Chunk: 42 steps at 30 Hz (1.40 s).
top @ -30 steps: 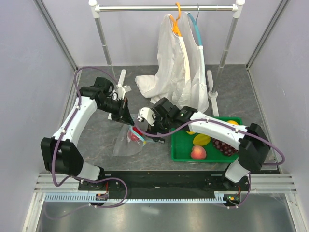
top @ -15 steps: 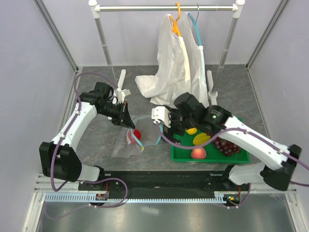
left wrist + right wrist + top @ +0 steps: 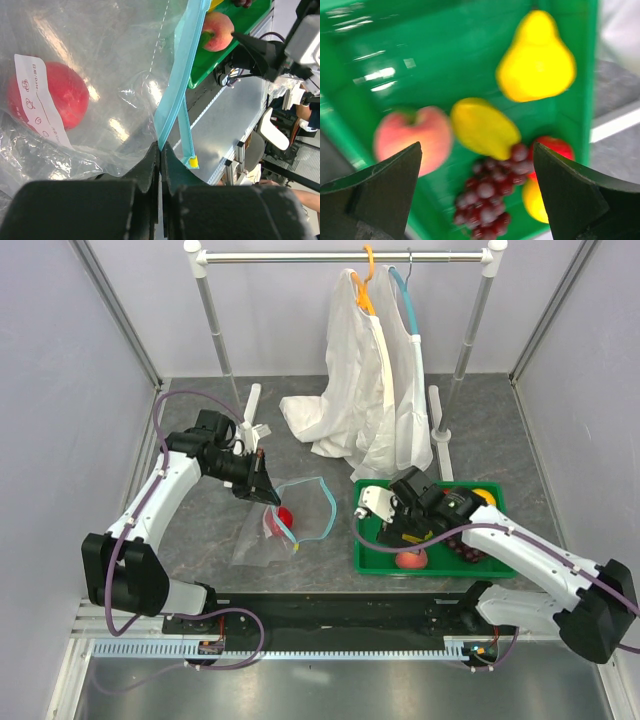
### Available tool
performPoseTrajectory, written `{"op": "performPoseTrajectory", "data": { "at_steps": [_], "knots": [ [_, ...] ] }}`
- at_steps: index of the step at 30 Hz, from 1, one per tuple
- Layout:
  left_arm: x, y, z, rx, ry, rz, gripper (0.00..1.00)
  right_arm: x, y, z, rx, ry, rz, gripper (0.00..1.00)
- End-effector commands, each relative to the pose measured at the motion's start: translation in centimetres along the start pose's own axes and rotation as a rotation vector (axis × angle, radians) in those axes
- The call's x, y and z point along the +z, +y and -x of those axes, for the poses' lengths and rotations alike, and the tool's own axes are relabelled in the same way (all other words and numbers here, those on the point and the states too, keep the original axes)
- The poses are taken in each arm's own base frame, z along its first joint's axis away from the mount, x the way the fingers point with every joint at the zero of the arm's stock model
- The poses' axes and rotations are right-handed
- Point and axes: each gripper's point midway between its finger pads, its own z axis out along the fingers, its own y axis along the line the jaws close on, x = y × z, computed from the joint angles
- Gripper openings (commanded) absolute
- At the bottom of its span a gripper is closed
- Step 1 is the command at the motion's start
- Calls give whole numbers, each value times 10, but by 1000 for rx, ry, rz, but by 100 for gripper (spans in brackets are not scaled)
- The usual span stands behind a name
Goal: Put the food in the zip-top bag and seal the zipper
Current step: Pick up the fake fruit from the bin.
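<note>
The clear zip-top bag (image 3: pixel 272 530) lies left of centre with a red round fruit (image 3: pixel 285 516) inside, also in the left wrist view (image 3: pixel 47 95). My left gripper (image 3: pixel 264 488) is shut on the teal zipper (image 3: pixel 176 75) and holds the mouth (image 3: pixel 315 502) open. My right gripper (image 3: pixel 398 525) is open and empty over the green tray (image 3: pixel 375 560). Below it lie the peach (image 3: pixel 412 140), a yellow piece (image 3: pixel 482 127), a yellow pear (image 3: pixel 537 57), the grape bunch (image 3: pixel 492 192) and another red fruit (image 3: pixel 552 150).
A clothes rack (image 3: pixel 345 256) stands at the back with white garments (image 3: pixel 365 390) on an orange and a teal hanger, draping onto the table just behind the tray. The rack's right foot post stands near the tray's far edge.
My right arm has drawn back from the bag's mouth and swung right, over the green tray. My left gripper keeps its hold on the zipper; the bag's mouth now stands open.
</note>
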Motion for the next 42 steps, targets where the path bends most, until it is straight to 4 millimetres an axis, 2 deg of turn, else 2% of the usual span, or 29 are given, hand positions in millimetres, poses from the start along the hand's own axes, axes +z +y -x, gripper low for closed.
{"op": "performPoseTrajectory", "data": {
  "at_steps": [1,9,15,20,27,31,34,38,42],
  "knots": [
    [-2,-9,1,7,-26,-38,2,13,-45,16,-72,-44,-174,98],
    [-4,-11,4,18,-33,-40,2,49,-51,18,-135,-22,-128,98],
    [-3,-11,2,21,-21,-46,2,73,-71,-7,-179,68,-132,98],
    [-3,-9,2,26,-18,-39,2,85,-69,-15,-187,83,-88,98],
    [-2,-7,2,27,-14,-35,2,98,-64,-4,-155,54,-33,98],
    [-2,-6,3,24,-13,-36,2,101,-59,-7,-151,74,-2,96],
    [-1,-6,2,20,-8,-39,2,100,-53,1,-127,33,32,98],
    [0,-6,1,19,-7,-40,2,100,-59,17,-87,6,37,98],
    [0,-7,2,20,-8,-44,2,109,-58,21,-72,9,67,98]
  ]
}}
